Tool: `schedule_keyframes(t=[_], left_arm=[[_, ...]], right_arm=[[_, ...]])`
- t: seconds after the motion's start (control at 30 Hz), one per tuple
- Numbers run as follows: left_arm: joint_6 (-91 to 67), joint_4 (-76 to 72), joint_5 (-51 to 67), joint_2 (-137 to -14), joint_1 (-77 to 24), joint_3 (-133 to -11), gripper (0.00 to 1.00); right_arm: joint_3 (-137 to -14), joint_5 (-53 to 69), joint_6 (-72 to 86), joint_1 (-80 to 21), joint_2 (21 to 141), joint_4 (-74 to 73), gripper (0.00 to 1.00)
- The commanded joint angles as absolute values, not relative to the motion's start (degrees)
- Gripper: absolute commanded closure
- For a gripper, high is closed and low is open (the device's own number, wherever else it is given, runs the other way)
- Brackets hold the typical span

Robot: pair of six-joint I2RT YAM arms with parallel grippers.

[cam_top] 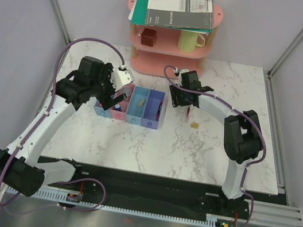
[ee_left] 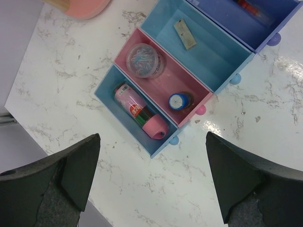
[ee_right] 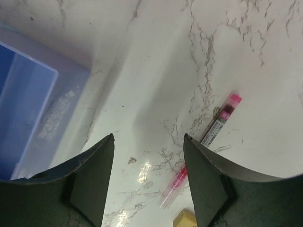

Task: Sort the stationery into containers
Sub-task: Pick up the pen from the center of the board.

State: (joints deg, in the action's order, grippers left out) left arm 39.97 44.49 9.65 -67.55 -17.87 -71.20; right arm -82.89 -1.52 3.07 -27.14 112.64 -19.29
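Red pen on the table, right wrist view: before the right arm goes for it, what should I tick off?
1. Right gripper open and empty: ok.
2. Loose red pen flat on the table: ok.
3. Pen centred between the jaws: not ok, it lies off to one side, partly behind one finger.
4. Tan block apart from the pen: cannot tell, it sits close to the pen's end.
5. Violet-blue tray has room: ok, one stored red pen, bare floor beside it.
6. Left gripper out of the way: ok, open above the blue tray.
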Motion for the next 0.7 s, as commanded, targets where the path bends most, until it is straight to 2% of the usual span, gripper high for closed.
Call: schedule_keyframes(t=[0.0,0.53,0.67], left_arm=[[41.9,44.6,10.9,-66.4,-18.2,-70.3,0.0],[41.9,44.5,12.5,-68.6,-18.3,-71.4,0.0],[41.9,44.6,12.9,-69.1,-18.3,-71.5,0.0]], right_arm=[[-83.1,-5.1,6.0,-26.4,113.4,-21.1,0.32],[-76.2,-7.9,9.0,-23.8,111.5,-23.2,0.36],[-77.4,-2.8,9.8,-22.5,113.9,-23.9,0.47]])
